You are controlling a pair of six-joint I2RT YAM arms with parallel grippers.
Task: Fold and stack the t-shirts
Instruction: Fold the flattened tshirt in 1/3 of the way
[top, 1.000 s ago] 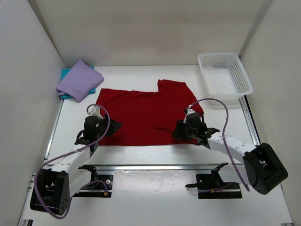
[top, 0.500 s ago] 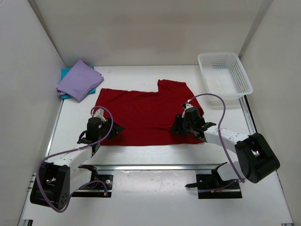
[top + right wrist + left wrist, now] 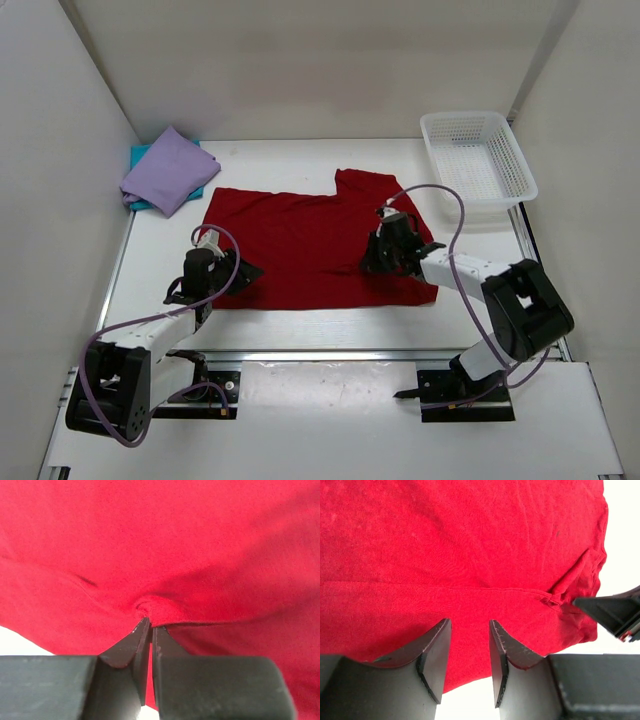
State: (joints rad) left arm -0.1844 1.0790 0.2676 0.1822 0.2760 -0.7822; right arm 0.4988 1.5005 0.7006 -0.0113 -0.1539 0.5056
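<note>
- Red shirt [image 3: 300, 240] spread flat at centre; I see my right gripper [image 3: 151, 626] pinching a fold of it.
- Left gripper [image 3: 468, 626] parted above its edge.
- Teal shirt [image 3: 138, 153] mostly hidden beneath lavender shirt [image 3: 170, 170].

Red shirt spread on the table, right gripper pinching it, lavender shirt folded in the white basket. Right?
Not the basket: the top view shows the lavender shirt folded on the teal shirt, far left corner. The right gripper does pinch the red shirt.
</note>
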